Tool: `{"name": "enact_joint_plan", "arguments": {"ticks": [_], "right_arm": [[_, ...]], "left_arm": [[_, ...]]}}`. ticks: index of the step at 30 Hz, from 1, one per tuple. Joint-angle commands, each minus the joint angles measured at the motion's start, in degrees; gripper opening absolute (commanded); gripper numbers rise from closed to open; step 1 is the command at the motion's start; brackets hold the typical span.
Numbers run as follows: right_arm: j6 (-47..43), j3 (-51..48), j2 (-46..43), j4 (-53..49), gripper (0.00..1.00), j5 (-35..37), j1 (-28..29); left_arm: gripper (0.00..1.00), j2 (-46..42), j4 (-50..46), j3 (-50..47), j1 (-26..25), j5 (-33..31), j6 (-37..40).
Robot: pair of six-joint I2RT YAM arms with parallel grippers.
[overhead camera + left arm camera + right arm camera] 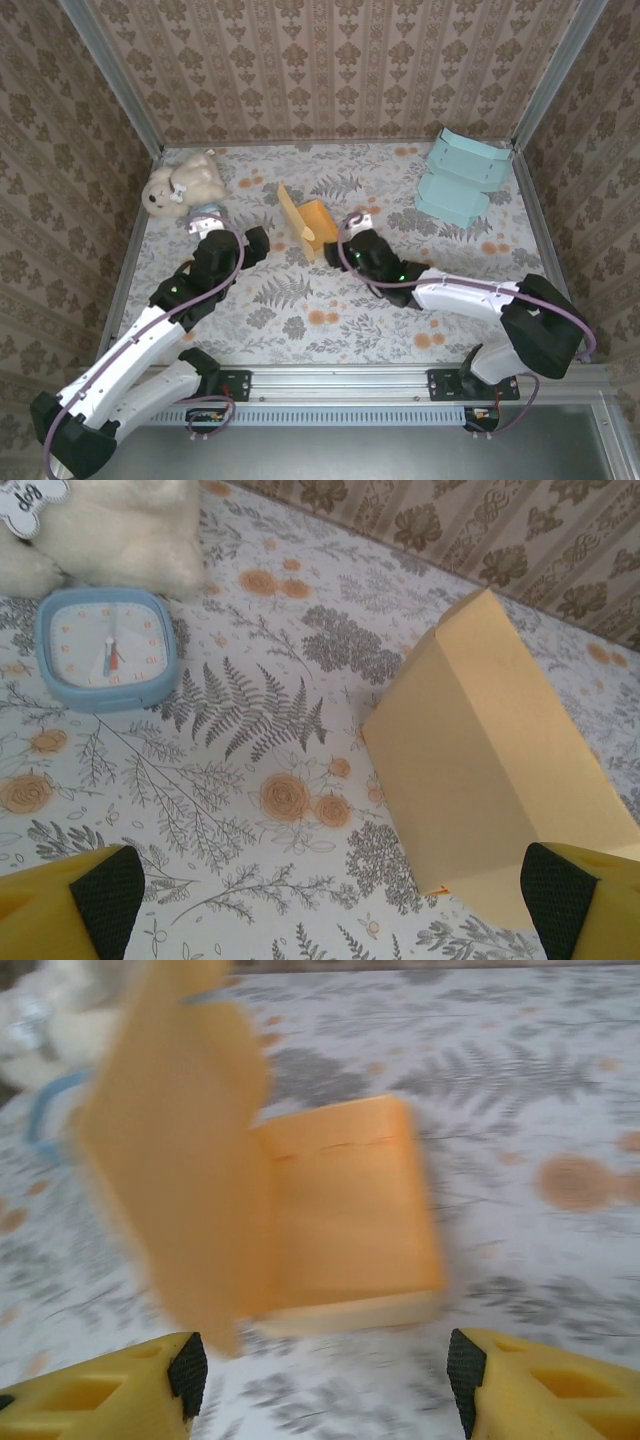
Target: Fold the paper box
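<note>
The orange paper box [312,228] lies mid-table with its lid flap [293,214] standing upright on the left side. My left gripper [256,241] sits just left of the box, wide open; in the left wrist view its jaws [330,900] are empty and the box's outer wall [490,770] rises near the right fingertip. My right gripper [341,250] is just right of the box and open. In the blurred right wrist view the open box [345,1225] and raised flap [170,1160] lie ahead of the empty jaws [325,1375], apart from them.
A plush toy [185,182] and a small blue clock [107,648] sit at the back left. A teal box lies open at the back right. Patterned walls [330,60] enclose the table on three sides.
</note>
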Motion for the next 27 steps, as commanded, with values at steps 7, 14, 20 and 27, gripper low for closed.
{"name": "enact_joint_plan", "arguments": {"ticks": [7,14,20,27], "right_arm": [[1.31,13.72,15.97,-10.91,0.68,-13.0,-16.03],[0.31,22.18,27.25,-13.9,0.67,-14.77,-18.03],[-0.33,22.22,31.27,-13.21,0.66,-14.24,-15.49],[-0.72,18.29,28.85,-10.65,0.65,-12.14,-8.66]], "left_arm": [[1.0,1.86,2.05,-1.61,-0.72,0.99,1.56],[1.0,-0.59,3.6,-2.36,-0.24,2.72,0.88],[1.0,-1.36,4.78,-2.42,1.71,2.5,0.87],[1.0,-0.73,5.77,-2.16,6.56,6.61,0.84]]}}
